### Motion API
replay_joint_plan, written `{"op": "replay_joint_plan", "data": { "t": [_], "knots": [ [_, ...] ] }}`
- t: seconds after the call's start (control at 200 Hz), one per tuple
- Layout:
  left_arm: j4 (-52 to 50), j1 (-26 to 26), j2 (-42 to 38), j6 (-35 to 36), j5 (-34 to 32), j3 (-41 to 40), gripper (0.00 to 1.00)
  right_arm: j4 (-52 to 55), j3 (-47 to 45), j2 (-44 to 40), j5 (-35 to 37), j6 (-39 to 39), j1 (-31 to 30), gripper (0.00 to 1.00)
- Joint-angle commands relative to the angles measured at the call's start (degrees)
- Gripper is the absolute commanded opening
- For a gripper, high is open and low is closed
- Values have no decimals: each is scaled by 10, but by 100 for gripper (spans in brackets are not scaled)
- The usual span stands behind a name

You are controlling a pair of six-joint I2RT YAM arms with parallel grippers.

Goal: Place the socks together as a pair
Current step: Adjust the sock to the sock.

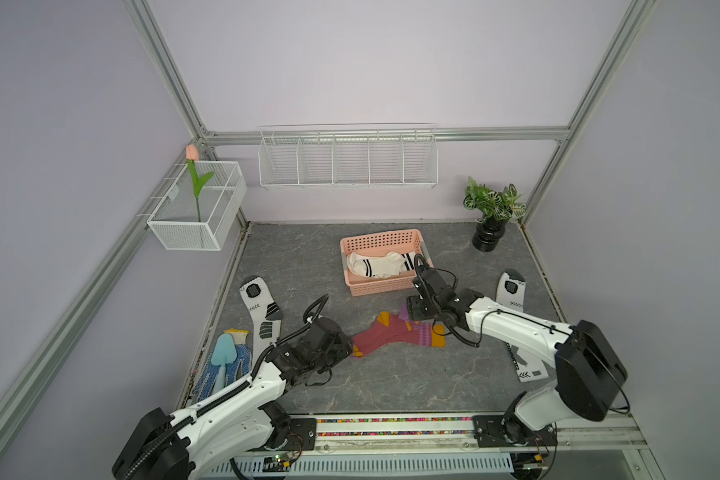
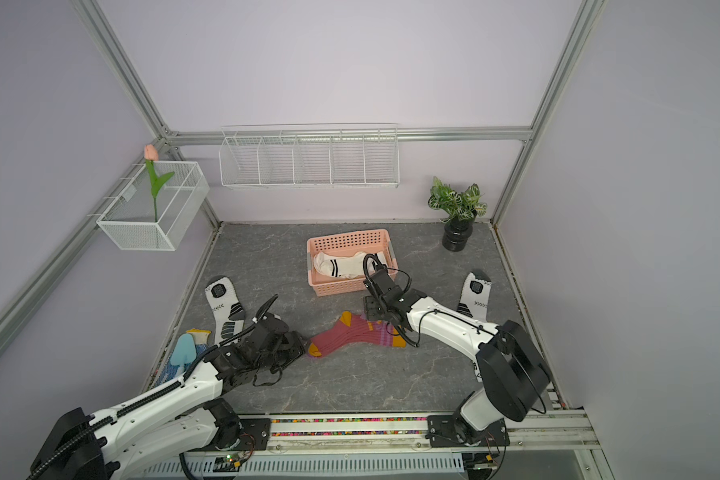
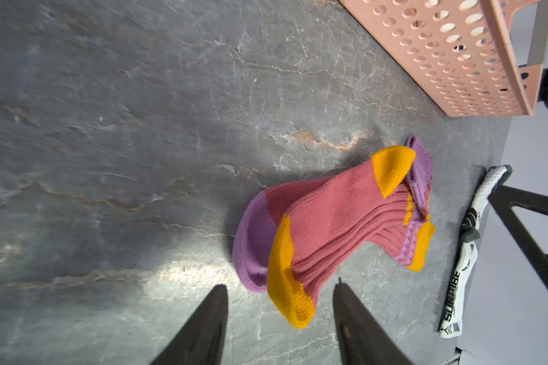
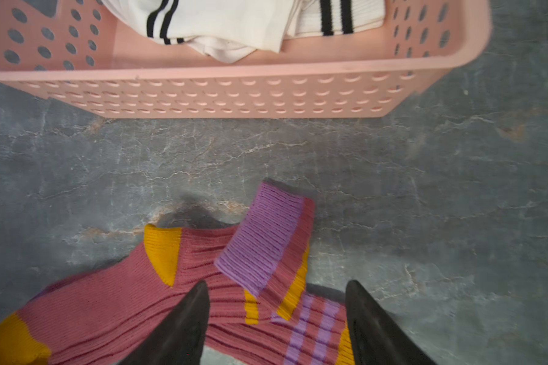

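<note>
Socks (image 1: 395, 334), maroon ribbed knit, orange toes, purple cuffs — two, overlapped on the grey table (image 1: 308, 257), apparently laid as a pair. Left jaws apart at the toe end, right jaws apart over the cuffs; neither seems to grip. Pink perforated plastic basket (image 1: 375, 286) — holds white black-striped socks (image 1: 381, 264).

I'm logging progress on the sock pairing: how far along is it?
Done: white striped socks lie in the pink basket, and the two maroon socks lie overlapped in front of it. In hand: nothing; the left pincer and right pincer stand open at the maroon pair's ends. Left: the two sports socks lie far apart, one to each side.
</note>
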State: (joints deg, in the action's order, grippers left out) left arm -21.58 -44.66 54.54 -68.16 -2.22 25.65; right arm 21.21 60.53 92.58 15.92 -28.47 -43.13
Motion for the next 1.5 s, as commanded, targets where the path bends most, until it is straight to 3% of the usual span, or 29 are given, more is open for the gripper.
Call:
{"op": "replay_joint_plan", "data": {
  "t": [0.0, 0.145, 0.33, 0.675, 0.805, 1.13, 1.494],
  "knots": [
    [13, -3, 7, -28, -13, 0, 52, 14, 38, 54, 30, 7, -9, 67],
    [30, -7, 29, -29, -6, 4, 50, 19, 77, 111, 44, -1, -19, 60],
    [42, -9, 46, -29, -4, 3, 45, 43, 116, 160, 73, -8, -30, 60],
    [57, -9, 80, -20, -8, 4, 40, 93, 141, 205, 117, -31, -31, 53],
    [56, -9, 99, -13, -7, 12, 37, 101, 127, 193, 125, -41, -30, 47],
    [49, -9, 124, -3, -15, 23, 16, 87, 82, 131, 121, -58, -21, 42],
    [39, -9, 126, 4, -28, 23, 9, 55, -53, 12, 92, -84, 16, 36]
  ]
}}
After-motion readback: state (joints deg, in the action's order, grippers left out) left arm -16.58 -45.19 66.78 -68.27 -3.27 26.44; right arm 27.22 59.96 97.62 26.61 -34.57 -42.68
